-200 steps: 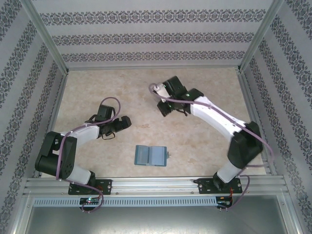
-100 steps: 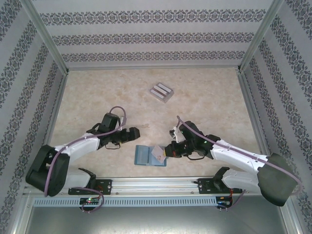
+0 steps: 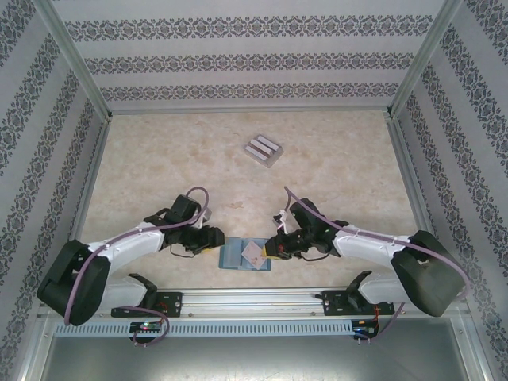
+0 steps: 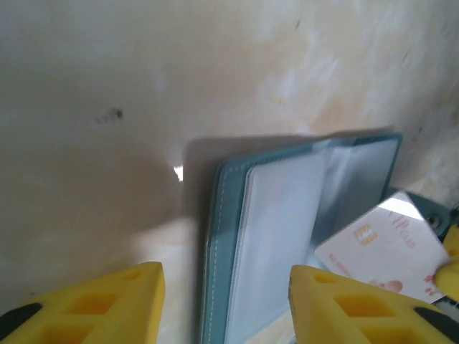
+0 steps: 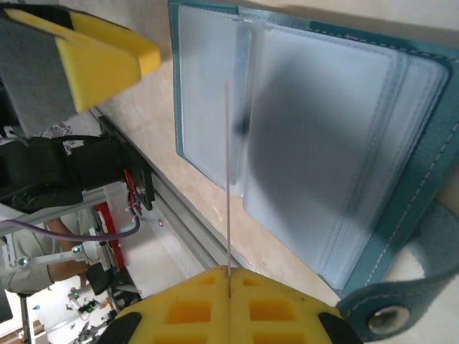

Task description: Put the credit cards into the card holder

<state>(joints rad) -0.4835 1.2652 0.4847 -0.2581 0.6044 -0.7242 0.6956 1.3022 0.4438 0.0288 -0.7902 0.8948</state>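
The teal card holder [image 3: 235, 255] lies open near the table's front edge, its pale pockets [image 5: 323, 136] facing up and its snap tab [image 5: 391, 304] on the right. My right gripper [image 3: 272, 245] is shut on one credit card [image 3: 255, 252], held over the holder's right half. That card shows edge-on [image 5: 228, 172] between the shut yellow fingers [image 5: 229, 276]. My left gripper [image 3: 217, 238] stands open at the holder's left edge [image 4: 222, 236], straddling it without touching. The held card [image 4: 380, 247] shows at the right of the left wrist view. More credit cards [image 3: 263, 150] lie stacked at the back.
The metal front rail [image 3: 254, 300] runs just below the holder, close to both grippers. Patterned walls [image 3: 254, 59] enclose the table on three sides. Bare beige tabletop [image 3: 333, 167] lies between the card stack and the holder.
The right arm left the far card stack carrying one card and now holds it over the holder. The left gripper slid right and nearer, up to the holder's left edge.
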